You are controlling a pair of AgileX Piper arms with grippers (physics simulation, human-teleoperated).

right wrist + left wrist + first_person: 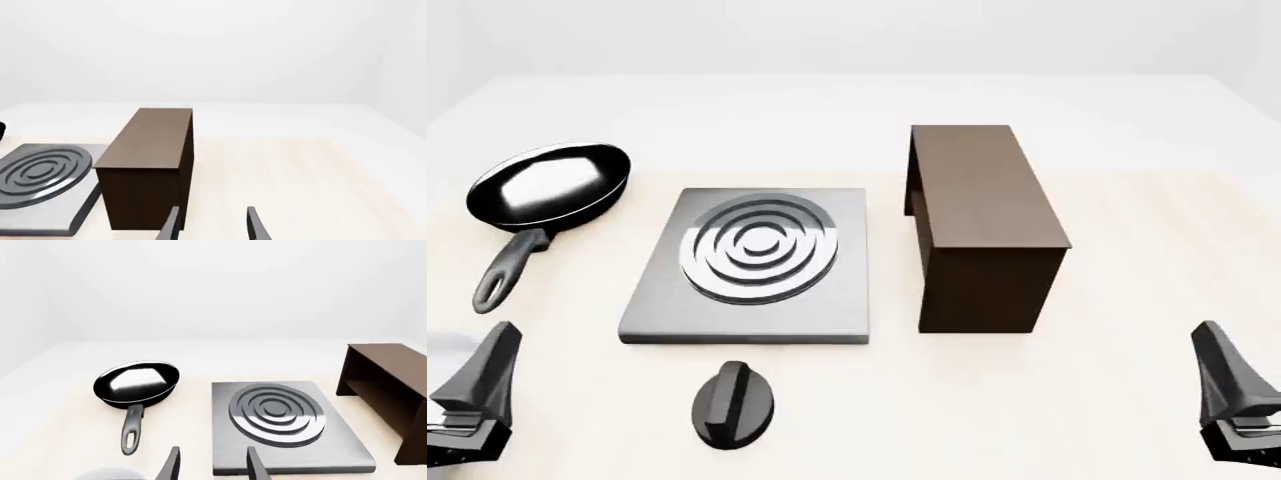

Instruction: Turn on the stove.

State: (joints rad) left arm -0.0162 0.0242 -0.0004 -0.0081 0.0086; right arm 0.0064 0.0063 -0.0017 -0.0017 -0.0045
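both sets of jaws stand apart and grip nothing: the left gripper (212,466) shows two parted fingers at the edge of its wrist view, and the right gripper (212,225) looks the same in its own view. in the front view each sits low at its own near corner, left gripper (474,400) and right gripper (1234,400), well apart from everything on the tabletop (1121,400).

the stove (754,265) lies flat in the middle-left, its silver burner rings facing up. its knob (734,402) rests separately on the tabletop just in front of the slab's near edge, a small black round with a ridge across it, the ridge running roughly front to back. the frying pan (547,190) sits to the stove's left, handle pointing toward the near side, and the brown cabinet (981,225) stands to the stove's right.

nothing has touched the knob yet, so the step in hand is the reach. the left gripper looks the nearer one. a clean approach would bring it above the knob, line the fingers either side of the ridge, descend straight, close firmly, then twist about the knob's own centre without dragging it sideways. the pan handle lies well off that path.
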